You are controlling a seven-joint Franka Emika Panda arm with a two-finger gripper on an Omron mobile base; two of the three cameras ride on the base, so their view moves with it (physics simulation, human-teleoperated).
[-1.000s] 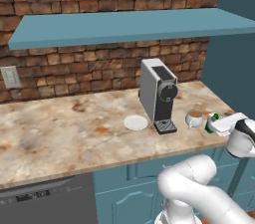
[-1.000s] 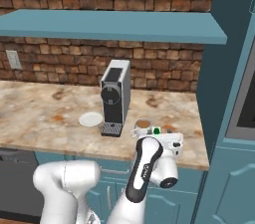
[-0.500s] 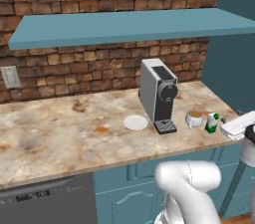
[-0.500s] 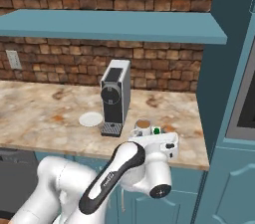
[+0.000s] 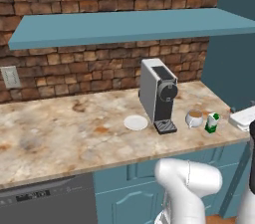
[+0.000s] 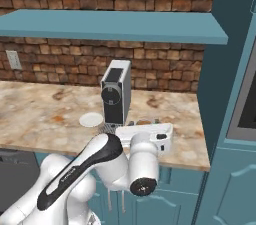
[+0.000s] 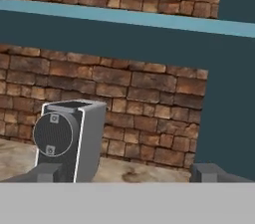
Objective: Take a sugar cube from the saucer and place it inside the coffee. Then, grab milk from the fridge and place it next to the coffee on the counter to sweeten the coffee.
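While the coffee (image 5: 194, 117) sits on the counter (image 5: 74, 133), the milk (image 5: 212, 122) is stood just beside it. The saucer (image 5: 136, 122) is seen across the coffee machine (image 5: 158, 95). The pincer (image 7: 129, 172) is spread wide, nothing gripped.

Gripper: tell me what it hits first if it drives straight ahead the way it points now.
Probably the brick wall behind the counter. The open gripper aims level over the counter, and the coffee machine stands just left of centre in the hand view; depth is unclear, so its left finger might clip it.
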